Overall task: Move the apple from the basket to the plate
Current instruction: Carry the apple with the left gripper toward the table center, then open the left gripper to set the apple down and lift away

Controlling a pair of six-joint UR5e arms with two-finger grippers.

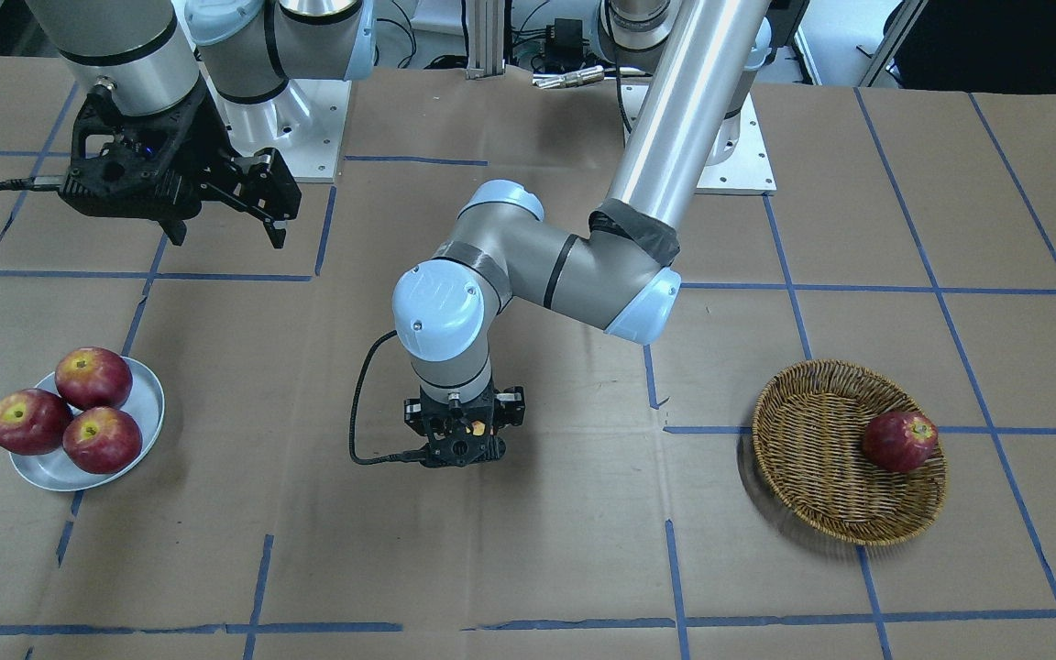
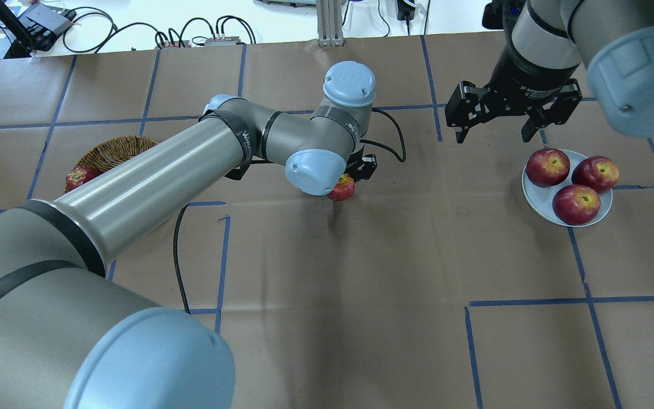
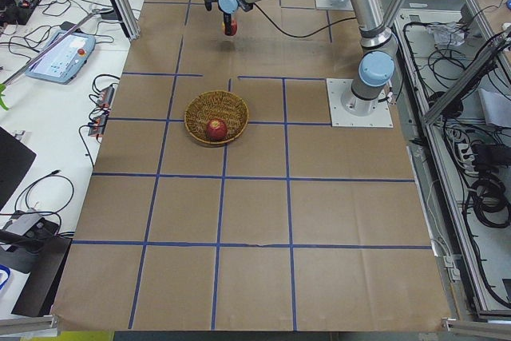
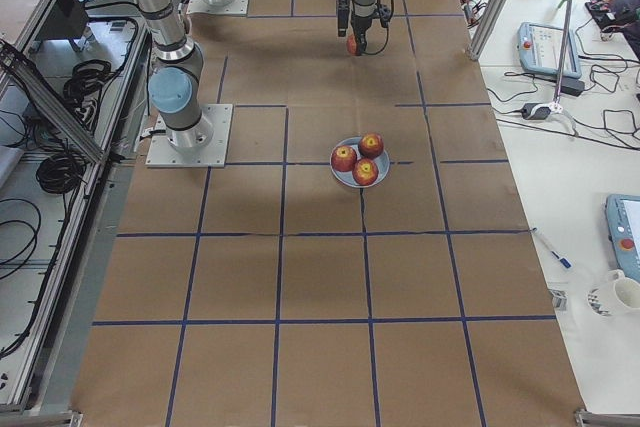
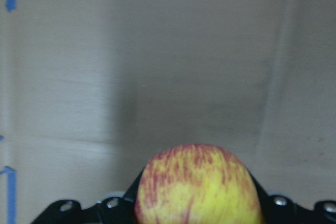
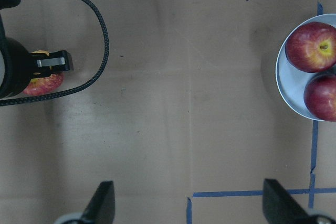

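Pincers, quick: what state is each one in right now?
Left pincer: closed on the yellow-streaked apple.
Right pincer: open, holding nothing.

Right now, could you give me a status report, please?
Left gripper shut on the apple, mid-table between basket and plate. Right gripper open, beside plate. Plate holds three red apples.
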